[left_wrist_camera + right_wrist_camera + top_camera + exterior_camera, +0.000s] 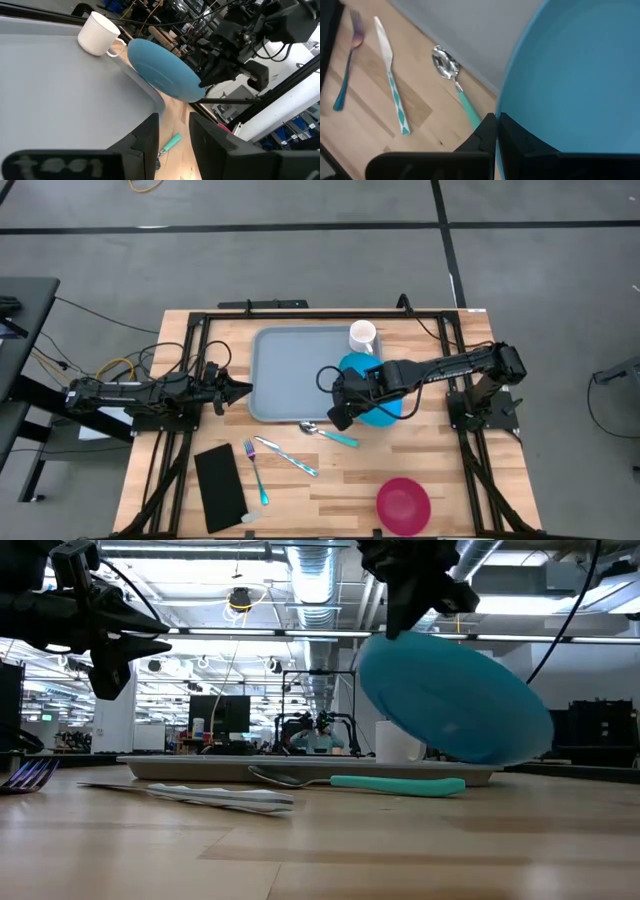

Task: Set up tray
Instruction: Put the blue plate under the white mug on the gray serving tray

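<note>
The grey-blue tray (290, 375) lies flat on the wooden table, and a white mug (362, 337) stands at its far right corner. My right gripper (340, 408) is shut on the blue plate (380, 395), which hangs tilted over the tray's near right corner. The low view shows the plate (455, 705) sloping down to the right. My left gripper (238, 392) waits level at the tray's left edge, open, with nothing between its fingers (150, 137). My right gripper pinches the plate's rim (512, 102) on its left side between its two fingers (487, 132). The fingers slant down from above. The held edge (385, 640) is uppermost, and the plate hangs tilted with its low edge just over the tray's rim; whether it touches there, I cannot tell.
On the wood in front of the tray lie a teal-handled spoon (330, 433), a knife (285, 457) and a fork (255, 470). A black napkin (220, 485) lies at the near left, and a pink bowl (403, 502) stands at the near right.
</note>
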`<control>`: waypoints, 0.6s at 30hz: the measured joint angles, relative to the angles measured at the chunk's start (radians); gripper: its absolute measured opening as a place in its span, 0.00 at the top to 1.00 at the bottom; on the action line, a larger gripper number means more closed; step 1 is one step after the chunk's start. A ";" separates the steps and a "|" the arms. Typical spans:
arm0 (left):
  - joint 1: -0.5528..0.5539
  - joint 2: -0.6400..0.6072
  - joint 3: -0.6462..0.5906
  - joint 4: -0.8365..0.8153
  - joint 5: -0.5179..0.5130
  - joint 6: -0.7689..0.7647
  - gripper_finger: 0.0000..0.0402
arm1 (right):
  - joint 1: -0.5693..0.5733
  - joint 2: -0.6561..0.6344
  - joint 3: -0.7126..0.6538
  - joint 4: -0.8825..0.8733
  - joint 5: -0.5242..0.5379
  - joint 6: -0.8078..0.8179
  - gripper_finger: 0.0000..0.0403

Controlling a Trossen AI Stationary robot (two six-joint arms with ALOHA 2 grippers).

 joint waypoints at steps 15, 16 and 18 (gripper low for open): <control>0.000 0.002 0.000 -0.007 0.000 -0.008 0.76 | -0.008 0.275 0.257 -0.133 -0.091 -0.321 1.00; 0.000 0.005 0.000 -0.007 0.000 -0.010 0.76 | -0.010 0.290 0.273 -0.131 -0.091 -0.333 1.00; 0.000 0.007 0.000 -0.008 0.001 -0.013 0.76 | -0.018 0.311 0.289 -0.136 -0.089 -0.357 1.00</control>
